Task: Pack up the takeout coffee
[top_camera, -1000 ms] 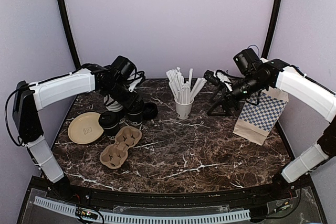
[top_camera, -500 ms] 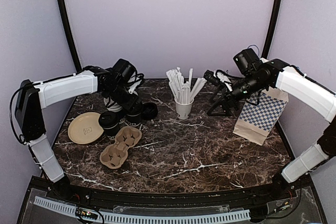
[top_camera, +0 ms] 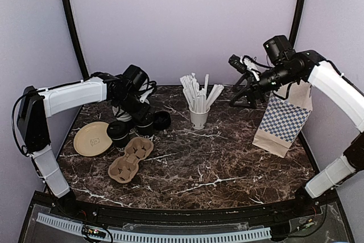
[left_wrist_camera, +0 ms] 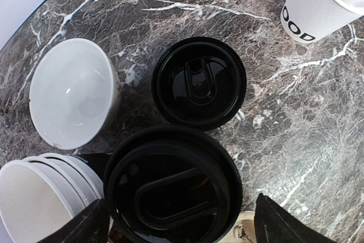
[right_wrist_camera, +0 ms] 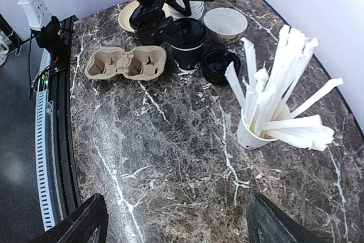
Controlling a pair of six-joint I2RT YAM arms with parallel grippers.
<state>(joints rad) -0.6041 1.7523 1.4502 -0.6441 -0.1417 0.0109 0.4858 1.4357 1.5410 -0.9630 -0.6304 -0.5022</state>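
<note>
Top view: the left arm reaches across the back-left of the table (top_camera: 216, 163). The left tool (top_camera: 141, 119) is lowered at the takeout coffee (top_camera: 146, 126), which stands upright just beside the lid stack (top_camera: 162, 119) and behind the cup carrier (top_camera: 131, 157). The right arm is raised, with the right tool (top_camera: 234, 82) above the table between the straw cup (top_camera: 199, 119) and the checkered paper bag (top_camera: 283, 120).

Left wrist: the fingers (left_wrist_camera: 85, 227) are spread, flanking the coffee's lid. Contact cannot be confirmed.

Right wrist: the fingers are wide apart and hold nothing. Bare marble lies below, toward the near edge.
</note>
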